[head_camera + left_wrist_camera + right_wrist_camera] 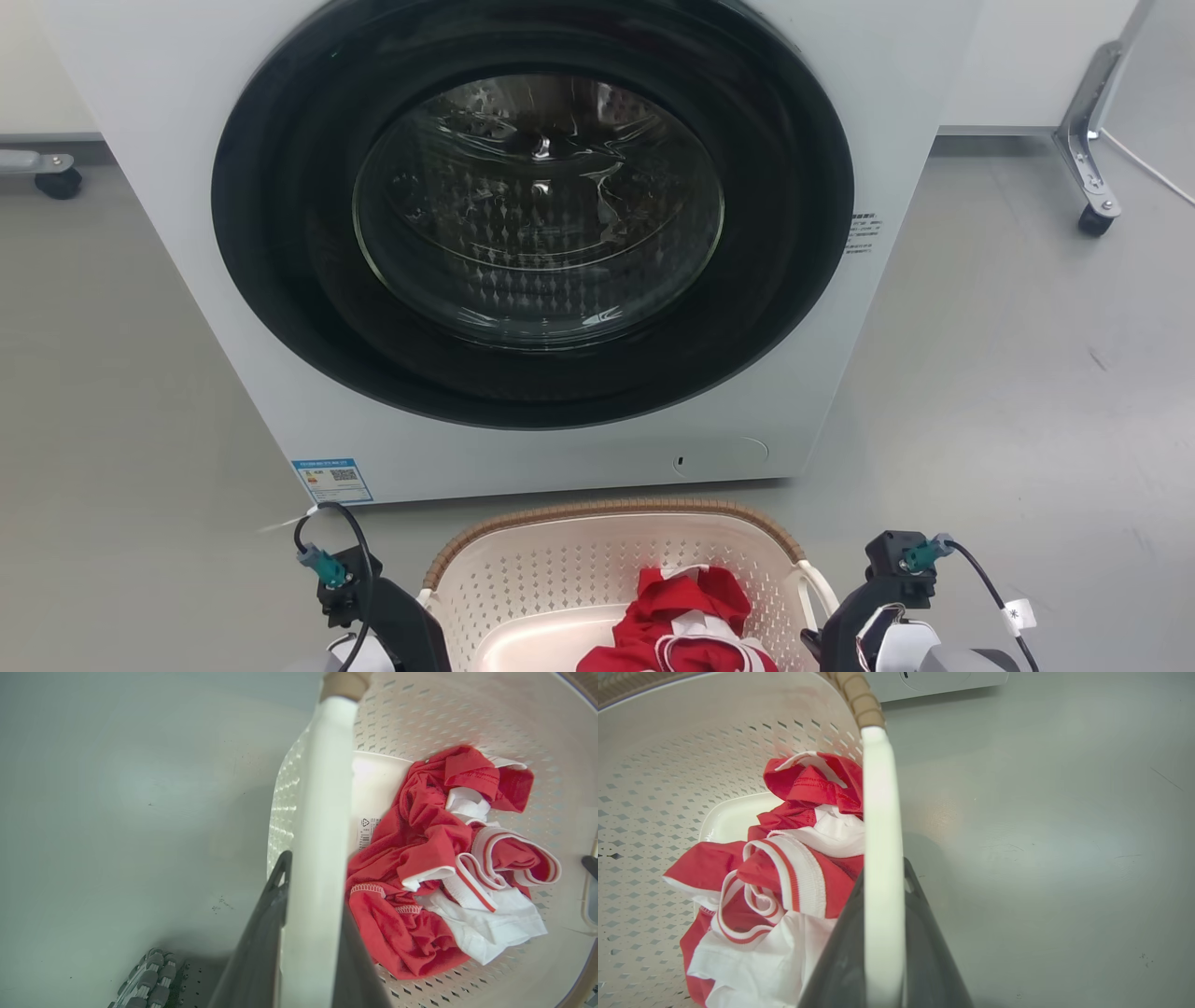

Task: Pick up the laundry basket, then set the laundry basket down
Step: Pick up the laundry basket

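The cream laundry basket (560, 569) with a brown woven rim lies at the bottom middle of the head view, just in front of the washer. Red and white clothes (686, 616) lie inside it. My left gripper (411, 621) is at its left side and my right gripper (840, 625) at its right side. In the left wrist view my left gripper (313, 891) is shut on the white side handle (322, 788). The right wrist view has my right gripper (883, 877) shut on the other white handle (880, 812). Whether the basket touches the floor I cannot tell.
A white front-loading washer (187, 140) with a dark round closed door (532, 215) stands right behind the basket. A caster leg (1088, 140) stands at the far right and another caster (56, 177) at the far left. Grey floor (1008, 392) surrounds everything.
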{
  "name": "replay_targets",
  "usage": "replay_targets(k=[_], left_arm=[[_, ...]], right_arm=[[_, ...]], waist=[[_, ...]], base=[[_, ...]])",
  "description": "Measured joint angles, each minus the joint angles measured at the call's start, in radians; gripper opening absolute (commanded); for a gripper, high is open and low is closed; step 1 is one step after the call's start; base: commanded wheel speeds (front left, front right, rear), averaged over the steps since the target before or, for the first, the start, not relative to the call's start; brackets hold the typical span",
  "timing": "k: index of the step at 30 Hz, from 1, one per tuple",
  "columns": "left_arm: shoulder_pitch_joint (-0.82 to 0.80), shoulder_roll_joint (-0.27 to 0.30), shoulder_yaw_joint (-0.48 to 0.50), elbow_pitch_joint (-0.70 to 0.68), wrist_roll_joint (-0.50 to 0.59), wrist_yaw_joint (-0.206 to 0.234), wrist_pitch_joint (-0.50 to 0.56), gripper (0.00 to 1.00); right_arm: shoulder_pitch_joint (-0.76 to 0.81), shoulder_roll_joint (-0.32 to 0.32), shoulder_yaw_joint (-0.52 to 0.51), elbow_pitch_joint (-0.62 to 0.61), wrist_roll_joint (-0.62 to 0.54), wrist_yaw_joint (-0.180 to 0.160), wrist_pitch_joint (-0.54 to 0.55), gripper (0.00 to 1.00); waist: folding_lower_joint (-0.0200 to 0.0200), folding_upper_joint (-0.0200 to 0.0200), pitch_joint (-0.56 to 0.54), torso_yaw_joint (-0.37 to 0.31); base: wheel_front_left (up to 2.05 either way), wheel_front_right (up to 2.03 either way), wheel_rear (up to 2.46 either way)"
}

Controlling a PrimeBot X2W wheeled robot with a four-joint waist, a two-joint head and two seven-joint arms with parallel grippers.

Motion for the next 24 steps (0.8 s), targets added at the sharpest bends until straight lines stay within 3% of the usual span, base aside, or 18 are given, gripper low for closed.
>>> replay_targets(k=[24], left_arm=[[0.024,0.003,-0.063,-0.022,-0.046,0.026,0.013,0.00]], right_arm=[[0.023,-0.001,0.006,0.006,0.044,0.000,0.017,0.00]], waist=[[0.0001,0.0000,-0.022,-0.005]], base=[[0.00,0.00,0.00]])
